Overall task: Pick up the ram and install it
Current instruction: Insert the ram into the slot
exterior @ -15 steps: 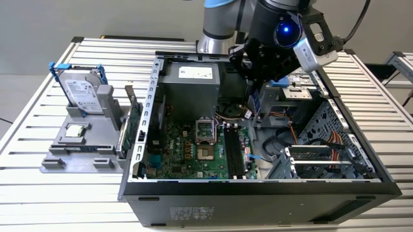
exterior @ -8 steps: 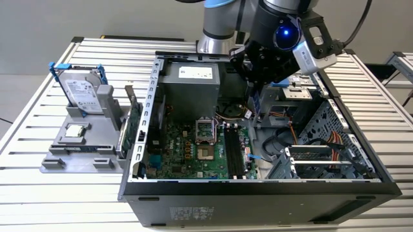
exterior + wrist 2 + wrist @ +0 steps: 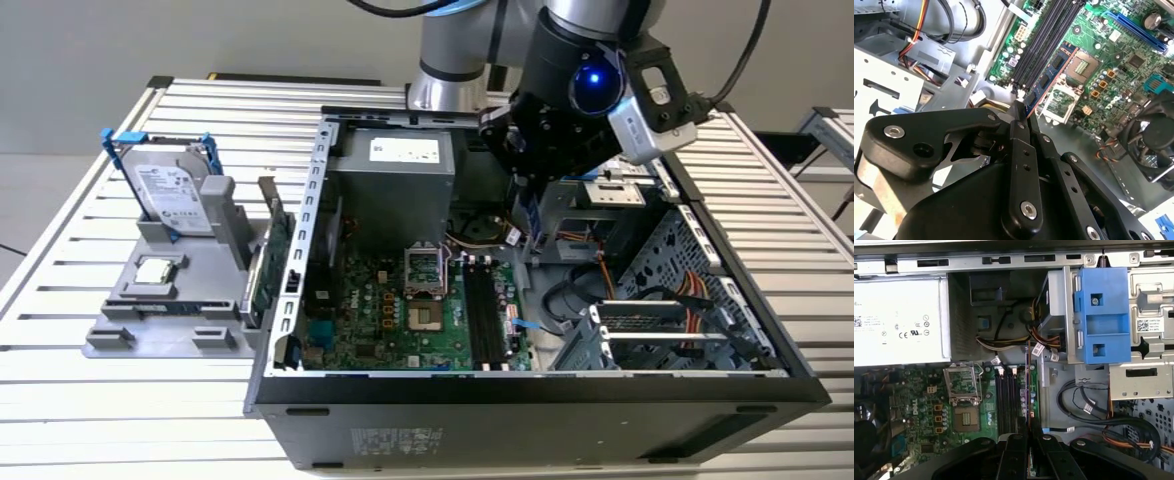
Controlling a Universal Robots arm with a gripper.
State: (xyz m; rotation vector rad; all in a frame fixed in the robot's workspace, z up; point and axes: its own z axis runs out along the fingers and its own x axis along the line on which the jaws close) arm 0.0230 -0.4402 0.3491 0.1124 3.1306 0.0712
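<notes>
My gripper (image 3: 1022, 116) is shut on the ram (image 3: 1046, 79), a thin blue stick with black chips that juts out from between the fingertips. In the exterior view the gripper (image 3: 529, 192) hangs inside the open computer case, with the ram (image 3: 529, 215) pointing down behind and to the right of the black memory slots (image 3: 483, 315). In the first wrist view the ram (image 3: 1028, 385) shows edge-on, parallel to the memory slots (image 3: 1009, 400) but off to their right and still above the board.
The empty CPU socket (image 3: 424, 318) lies beside the slots, the grey power supply (image 3: 394, 190) behind them. Cables (image 3: 607, 290) and a drive cage (image 3: 1102, 315) crowd the exterior view's right. Outside the case a grey fixture (image 3: 114, 340) holds a hard drive (image 3: 174, 195) and CPU chip (image 3: 158, 268).
</notes>
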